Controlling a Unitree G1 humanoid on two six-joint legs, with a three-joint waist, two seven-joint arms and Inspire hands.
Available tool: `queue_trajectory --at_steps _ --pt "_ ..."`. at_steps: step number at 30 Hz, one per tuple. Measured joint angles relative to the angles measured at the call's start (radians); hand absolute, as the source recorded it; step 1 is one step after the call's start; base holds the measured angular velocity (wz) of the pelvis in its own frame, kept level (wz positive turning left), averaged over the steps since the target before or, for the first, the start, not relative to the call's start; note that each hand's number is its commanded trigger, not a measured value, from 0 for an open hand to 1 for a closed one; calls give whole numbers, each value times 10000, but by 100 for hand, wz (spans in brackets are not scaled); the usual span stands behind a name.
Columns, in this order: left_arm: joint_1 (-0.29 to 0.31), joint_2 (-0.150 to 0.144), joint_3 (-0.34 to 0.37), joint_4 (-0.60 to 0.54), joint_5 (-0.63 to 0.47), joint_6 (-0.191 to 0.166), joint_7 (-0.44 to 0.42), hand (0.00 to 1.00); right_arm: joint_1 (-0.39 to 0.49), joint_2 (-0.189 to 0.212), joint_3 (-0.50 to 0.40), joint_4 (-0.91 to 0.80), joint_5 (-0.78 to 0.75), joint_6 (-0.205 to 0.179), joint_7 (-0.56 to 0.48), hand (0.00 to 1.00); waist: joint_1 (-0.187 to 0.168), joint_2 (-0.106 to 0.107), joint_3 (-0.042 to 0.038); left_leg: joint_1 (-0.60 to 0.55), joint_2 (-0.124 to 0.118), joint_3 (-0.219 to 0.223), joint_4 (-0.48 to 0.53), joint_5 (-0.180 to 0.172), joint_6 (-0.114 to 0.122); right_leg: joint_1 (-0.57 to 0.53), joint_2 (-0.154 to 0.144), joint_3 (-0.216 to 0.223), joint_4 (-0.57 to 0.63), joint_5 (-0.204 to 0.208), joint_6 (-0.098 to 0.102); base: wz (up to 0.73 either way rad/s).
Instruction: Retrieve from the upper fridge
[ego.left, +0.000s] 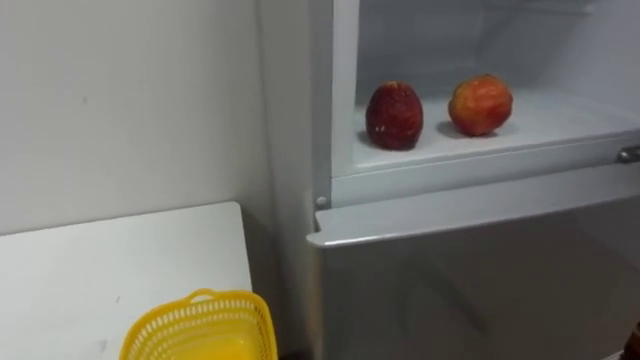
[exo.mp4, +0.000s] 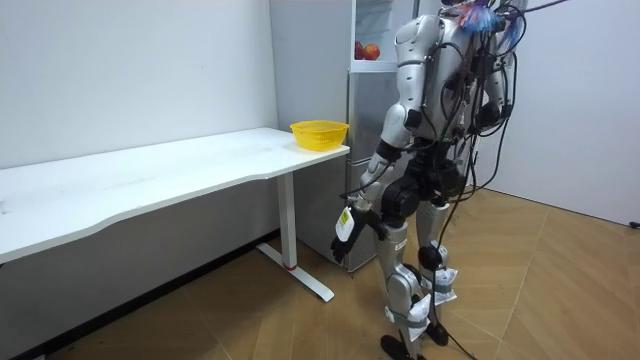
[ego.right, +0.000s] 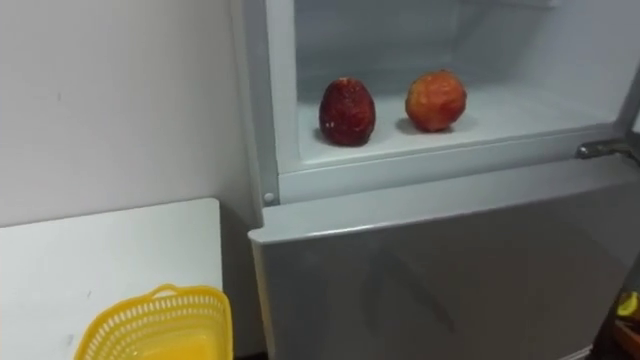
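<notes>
The upper fridge compartment (ego.left: 560, 125) stands open in front of me. On its white shelf a dark red fruit (ego.left: 394, 115) sits to the left and an orange-red fruit (ego.left: 480, 104) to the right, a little apart. In the room view I stand upright facing the fridge (exo.mp4: 365, 110), and both fruits (exo.mp4: 367, 50) show at shoulder height. My left hand (exo.mp4: 345, 228) hangs low at my side, far below the shelf and touching nothing.
The lower fridge door (ego.left: 480, 270) is closed beneath the shelf. To my left stands a white table (ego.left: 100, 280) against the wall, with a yellow basket (ego.left: 200, 328) on its near corner beside the fridge. A metal fitting (ego.right: 610, 148) sticks out at the shelf's right edge.
</notes>
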Motion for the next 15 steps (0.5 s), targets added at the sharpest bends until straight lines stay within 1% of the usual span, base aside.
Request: queue_trajectory --at_steps 2,3,5,6,8,10,12,15 --pt "-108 60 -71 196 -146 -168 19 0 -4 -3 52 -459 -3 -124 -217 0 40 -31 4 105 9 170 -28 0 -1 7 40 147 -21 0 0 -19" --pt "-87 77 -71 277 -163 -253 32 0 -5 -3 133 -863 -33 -124 -331 0 47 -10 7 140 24 230 -48 -2 -1 7 50 172 -47 0 2 -21" --pt "-110 116 -84 285 -159 -266 28 0 -9 -29 279 -1537 -273 -180 -644 0 32 -1 -5 63 32 230 -55 -3 -1 -86 65 175 -44 28 6 -6" --pt "-138 142 -107 275 -162 -275 28 0 -49 -72 363 -1834 -339 -323 -807 0 31 -1 -17 -40 37 230 -57 -3 -2 -198 95 173 -20 52 11 6" --pt "-124 178 -235 271 -265 -354 29 0 -94 -91 503 -2223 -454 -453 -1011 0 57 -9 -23 -88 43 229 -66 -3 -2 -316 104 168 36 80 9 2" --pt "-116 233 -437 276 -334 -384 25 0 -168 -125 755 -2547 -715 -474 -1142 0 68 0 -39 -179 66 229 -61 -3 -2 -337 101 145 58 125 -3 0" --pt "-107 353 -765 262 -343 -402 3 0 -350 -162 1073 -2907 -844 -557 -1262 0 62 -25 -49 -222 84 229 -52 -2 -2 -443 106 134 76 141 -22 0" --pt "-136 402 -1044 278 -357 -424 -19 0 -541 -369 1344 -3295 -891 -675 -1476 0 116 -63 -44 -215 93 230 -23 -2 -4 -438 112 129 58 156 -41 0"
